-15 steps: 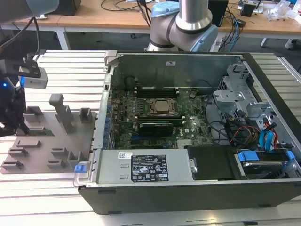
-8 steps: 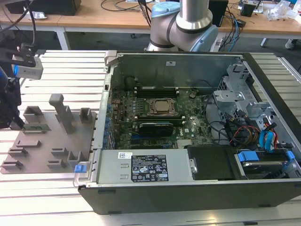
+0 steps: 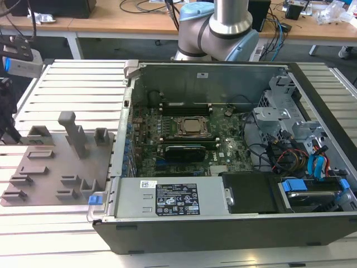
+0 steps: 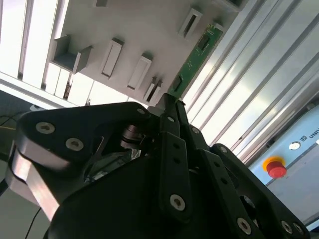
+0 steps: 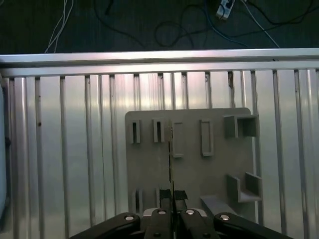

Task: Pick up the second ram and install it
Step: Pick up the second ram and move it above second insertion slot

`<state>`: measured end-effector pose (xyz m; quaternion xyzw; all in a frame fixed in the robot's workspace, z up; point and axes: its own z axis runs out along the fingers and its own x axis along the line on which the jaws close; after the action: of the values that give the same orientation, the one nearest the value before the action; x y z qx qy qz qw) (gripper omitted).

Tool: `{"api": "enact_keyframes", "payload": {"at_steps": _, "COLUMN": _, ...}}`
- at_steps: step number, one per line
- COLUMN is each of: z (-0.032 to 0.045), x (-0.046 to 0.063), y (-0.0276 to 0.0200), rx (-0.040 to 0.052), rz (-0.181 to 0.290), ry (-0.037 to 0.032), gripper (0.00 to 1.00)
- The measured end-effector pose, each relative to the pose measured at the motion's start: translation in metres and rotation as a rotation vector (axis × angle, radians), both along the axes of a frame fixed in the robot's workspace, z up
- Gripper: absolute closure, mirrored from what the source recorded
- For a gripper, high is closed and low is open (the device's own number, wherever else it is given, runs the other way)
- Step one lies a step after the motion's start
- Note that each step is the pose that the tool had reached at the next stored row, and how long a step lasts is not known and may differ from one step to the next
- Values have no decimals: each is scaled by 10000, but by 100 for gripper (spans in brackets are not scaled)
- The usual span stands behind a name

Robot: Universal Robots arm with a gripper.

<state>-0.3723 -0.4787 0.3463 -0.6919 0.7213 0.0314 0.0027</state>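
Observation:
The second ram is a narrow green board with black chips, and my gripper is shut on one end of it. In the first wrist view the second ram shows edge-on as a thin line rising from my gripper, above the grey tray. The tray with its upright blocks lies on the ribbed table at the exterior view's left. The open computer case holds the motherboard with the square CPU socket and long memory slots beside it.
A black card with a heatsink sits near the socket. The power supply and drive bays with cables fill the case's near side and the exterior view's right. A red stop button is visible. The arm's base stands behind the case.

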Motion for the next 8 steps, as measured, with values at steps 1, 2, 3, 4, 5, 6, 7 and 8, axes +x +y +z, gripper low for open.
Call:
{"api": "enact_keyframes", "payload": {"at_steps": 1, "z": 51, "x": 0, "y": 0, "rx": 0, "rz": 0, "ry": 1, "gripper": 87}}
{"api": "enact_keyframes", "payload": {"at_steps": 2, "z": 105, "x": 0, "y": 0, "rx": 2, "rz": 0, "ry": 1, "gripper": 87}}
{"api": "enact_keyframes", "payload": {"at_steps": 3, "z": 142, "x": 0, "y": 0, "rx": 2, "rz": 0, "ry": 1, "gripper": 87}}
{"api": "enact_keyframes", "payload": {"at_steps": 4, "z": 168, "x": 0, "y": 0, "rx": 3, "rz": 0, "ry": 1, "gripper": 87}}
{"api": "enact_keyframes", "payload": {"at_steps": 5, "z": 220, "x": 0, "y": 0, "rx": 5, "rz": 1, "ry": 1, "gripper": 87}}
{"api": "enact_keyframes", "payload": {"at_steps": 6, "z": 253, "x": 0, "y": 0, "rx": 7, "rz": 0, "ry": 0, "gripper": 87}}
{"api": "enact_keyframes", "payload": {"at_steps": 7, "z": 269, "x": 0, "y": 0, "rx": 8, "rz": 0, "ry": 0, "gripper": 87}}
{"api": "enact_keyframes", "payload": {"at_steps": 8, "z": 284, "x": 0, "y": 0, "rx": 9, "rz": 1, "ry": 0, "gripper": 87}}
